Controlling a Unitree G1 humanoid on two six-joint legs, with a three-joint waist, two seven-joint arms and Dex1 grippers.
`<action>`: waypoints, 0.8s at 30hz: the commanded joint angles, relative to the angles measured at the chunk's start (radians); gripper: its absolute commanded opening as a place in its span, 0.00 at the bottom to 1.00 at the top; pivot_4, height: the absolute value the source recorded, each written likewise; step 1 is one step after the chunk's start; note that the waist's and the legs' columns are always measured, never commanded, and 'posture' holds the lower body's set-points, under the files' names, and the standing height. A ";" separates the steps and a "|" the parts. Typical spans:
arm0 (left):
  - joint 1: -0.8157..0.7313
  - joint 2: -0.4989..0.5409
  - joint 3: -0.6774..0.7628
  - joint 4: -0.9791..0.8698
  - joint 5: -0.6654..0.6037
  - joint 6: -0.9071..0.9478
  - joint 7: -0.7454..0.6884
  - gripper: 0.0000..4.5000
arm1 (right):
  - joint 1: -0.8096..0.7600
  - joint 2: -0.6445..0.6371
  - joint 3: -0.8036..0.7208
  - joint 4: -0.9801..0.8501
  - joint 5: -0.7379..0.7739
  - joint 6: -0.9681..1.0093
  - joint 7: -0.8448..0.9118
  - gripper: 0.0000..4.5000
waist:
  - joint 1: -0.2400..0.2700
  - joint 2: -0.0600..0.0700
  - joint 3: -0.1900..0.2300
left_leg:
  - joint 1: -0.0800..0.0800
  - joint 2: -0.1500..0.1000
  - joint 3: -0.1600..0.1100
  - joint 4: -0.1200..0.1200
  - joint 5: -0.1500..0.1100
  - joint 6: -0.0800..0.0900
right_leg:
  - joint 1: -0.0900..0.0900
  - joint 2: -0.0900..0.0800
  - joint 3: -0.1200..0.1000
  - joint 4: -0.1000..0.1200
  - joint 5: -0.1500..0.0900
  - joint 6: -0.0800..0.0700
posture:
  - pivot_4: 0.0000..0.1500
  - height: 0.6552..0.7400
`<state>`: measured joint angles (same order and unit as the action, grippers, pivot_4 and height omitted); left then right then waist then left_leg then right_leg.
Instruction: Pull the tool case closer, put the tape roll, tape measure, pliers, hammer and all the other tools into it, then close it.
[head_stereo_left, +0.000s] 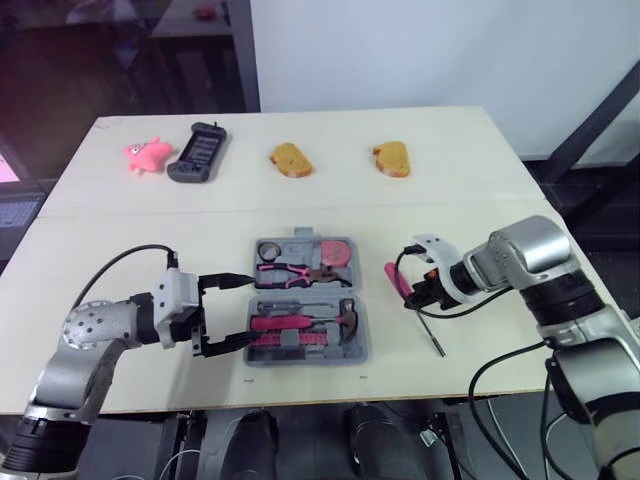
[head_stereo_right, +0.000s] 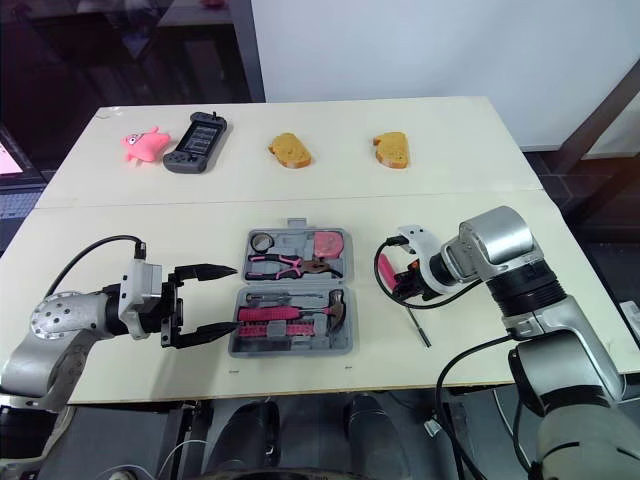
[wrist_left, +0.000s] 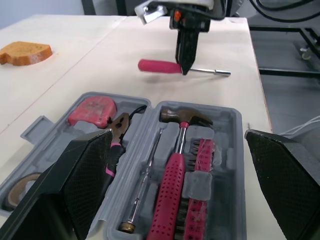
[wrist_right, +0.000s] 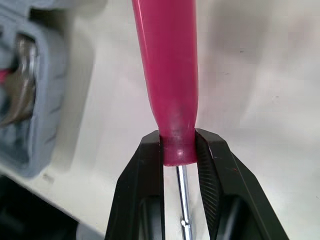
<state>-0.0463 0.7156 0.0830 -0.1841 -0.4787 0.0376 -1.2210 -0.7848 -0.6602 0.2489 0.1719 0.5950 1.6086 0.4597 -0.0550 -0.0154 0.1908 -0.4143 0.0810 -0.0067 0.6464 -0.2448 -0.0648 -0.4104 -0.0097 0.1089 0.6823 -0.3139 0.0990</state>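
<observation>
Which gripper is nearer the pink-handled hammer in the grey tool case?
Left. The left gripper is open beside the hammer handle at the tool case edge; the right gripper is off the opposite side, shut on a pink-handled screwdriver.

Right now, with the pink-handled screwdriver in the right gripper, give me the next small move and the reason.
Probably let go of the pink-handled screwdriver on the table, right of the open grey plastic tool case. The right gripper is shut on its handle, and the tool is over the pale wooden table, right of the case and apart from it. The pink-handled hammer and the pliers lie inside.
</observation>
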 joint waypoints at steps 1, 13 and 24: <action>0.003 0.003 -0.002 -0.018 0.004 -0.010 0.000 1.00 | 0.052 0.063 -0.112 -0.029 0.079 0.006 -0.230 0.09 | -0.004 0.000 0.000 | 0.000 0.000 0.000 0.000 0.000 0.000 | 0.000 0.000 0.000 0.000 0.000 0.000 | 1.00 1.00; 0.004 0.013 0.001 -0.024 0.000 0.018 -0.005 1.00 | 0.071 0.083 -0.278 -0.109 0.362 0.006 -0.583 0.99 | -0.013 -0.003 -0.002 | 0.002 0.000 0.000 0.000 0.000 0.000 | 0.003 0.000 0.000 0.000 0.000 0.000 | 1.00 1.00; -0.002 0.020 -0.007 -0.023 -0.005 0.047 -0.007 1.00 | 0.292 -0.083 -0.388 -0.681 0.710 -0.055 -0.678 0.99 | -0.014 -0.002 -0.001 | -0.002 0.001 -0.002 -0.002 -0.002 0.003 | -0.002 0.001 -0.001 0.000 -0.001 0.001 | 1.00 1.00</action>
<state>-0.0489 0.7293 0.0640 -0.1895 -0.4706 0.0850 -1.2222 -0.5174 -0.7430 -0.1292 -0.3875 1.3249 1.5947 -0.2177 -0.0688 -0.0171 0.1900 -0.4164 0.0819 -0.0083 0.6442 -0.2468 -0.0613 -0.4121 -0.0088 0.1081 0.6819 -0.3145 0.0997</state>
